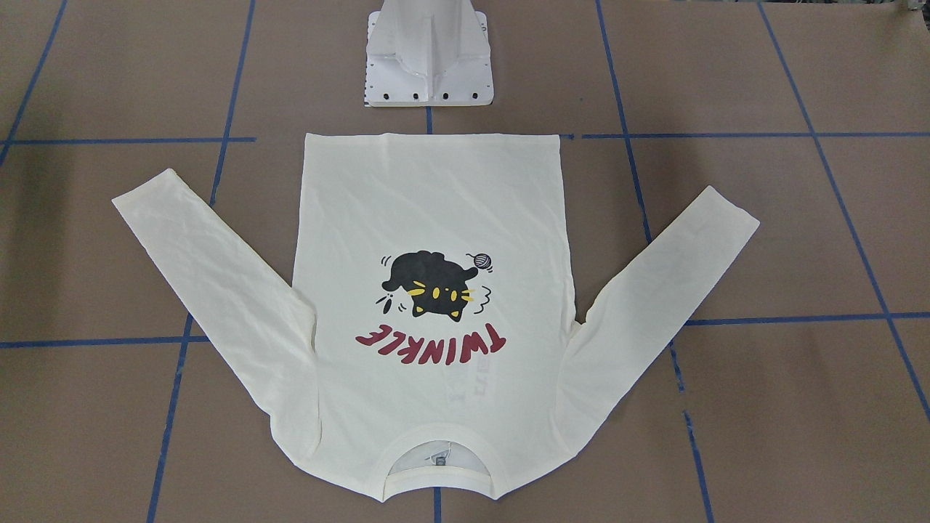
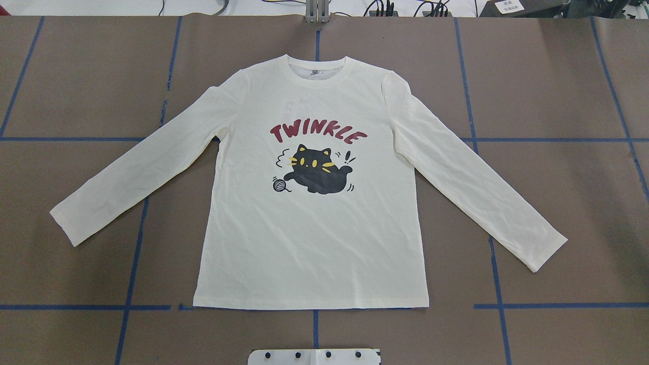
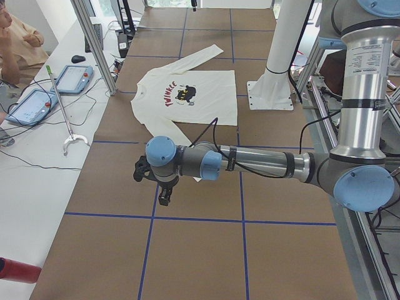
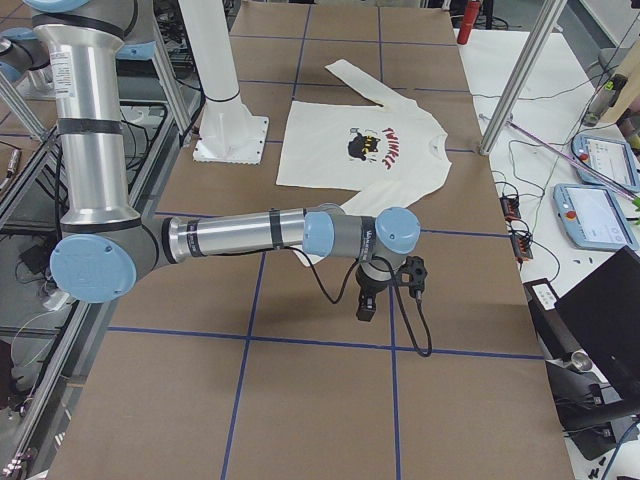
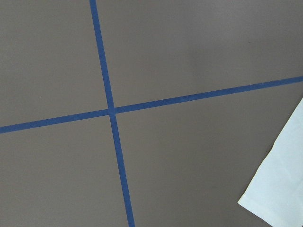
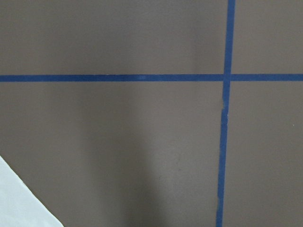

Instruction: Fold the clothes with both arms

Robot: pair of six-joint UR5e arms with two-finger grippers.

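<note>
A cream long-sleeved T-shirt (image 2: 309, 243) lies flat, print side up, in the middle of a brown table (image 2: 557, 76) marked with a grid of blue tape. Its hem is on the near side, by the robot's white pedestal (image 1: 429, 54), and its collar is on the far side. Both sleeves spread out and down at an angle, and nothing is folded yet. The left arm (image 3: 250, 164) reaches across the table with the left gripper (image 3: 164, 200) pointing down over bare table just beside the left cuff (image 5: 279, 184). The right arm (image 4: 240, 232) mirrors it, with the right gripper (image 4: 367, 310) near the right cuff (image 6: 19, 198). Neither gripper touches the cloth. I cannot tell whether their jaws are spread or closed, because only the side views show them. As I judge it, the main risk is a pinch that lands off the cuff, since both grippers hang over bare table rather than over fabric. The cloth looks thin, so the fingers could catch only the top layer, or drag and bunch the sleeve. If the arms move unevenly, the fold could end up skewed. No box, basket or other container shows in any view.
</note>
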